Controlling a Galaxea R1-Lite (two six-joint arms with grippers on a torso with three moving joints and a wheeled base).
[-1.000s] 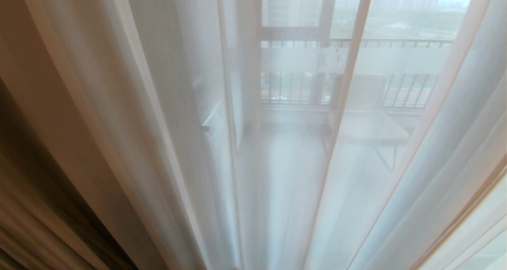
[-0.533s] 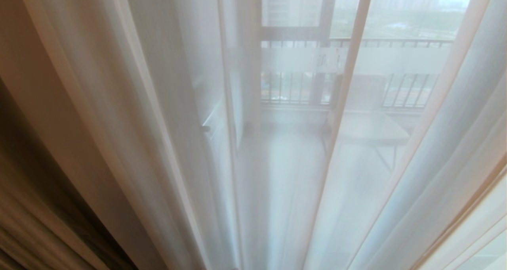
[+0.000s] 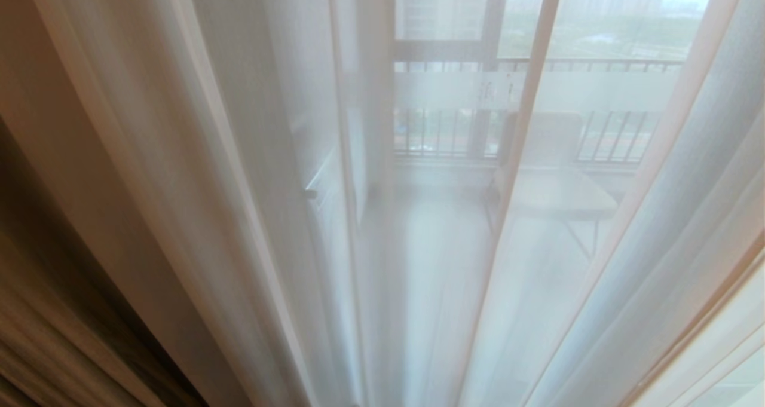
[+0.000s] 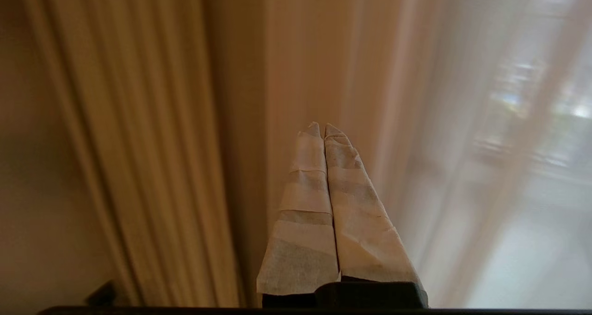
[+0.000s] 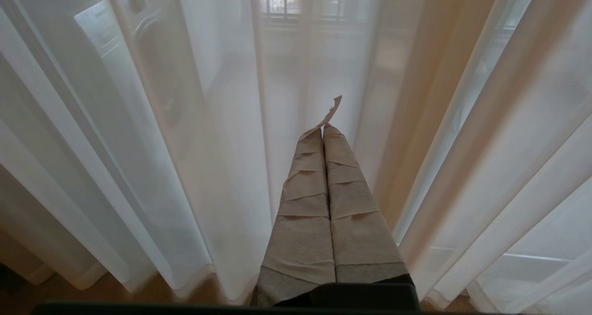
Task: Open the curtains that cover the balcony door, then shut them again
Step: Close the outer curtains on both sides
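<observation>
Sheer white curtains hang drawn across the whole head view, with the heavy beige curtain bunched at the lower left. Through the sheer cloth the balcony door shows dimly by its frosted band. Neither arm appears in the head view. My left gripper is shut and empty, its tape-wrapped fingers pointing at a beige curtain fold, with sheer cloth beside it. My right gripper is also shut and empty, a loose strip of tape curling off its tip. It faces the sheer curtain just above its hem.
Behind the sheer cloth on the balcony stand a chair, a railing, and a washing machine. Wooden floor shows under the curtain hem.
</observation>
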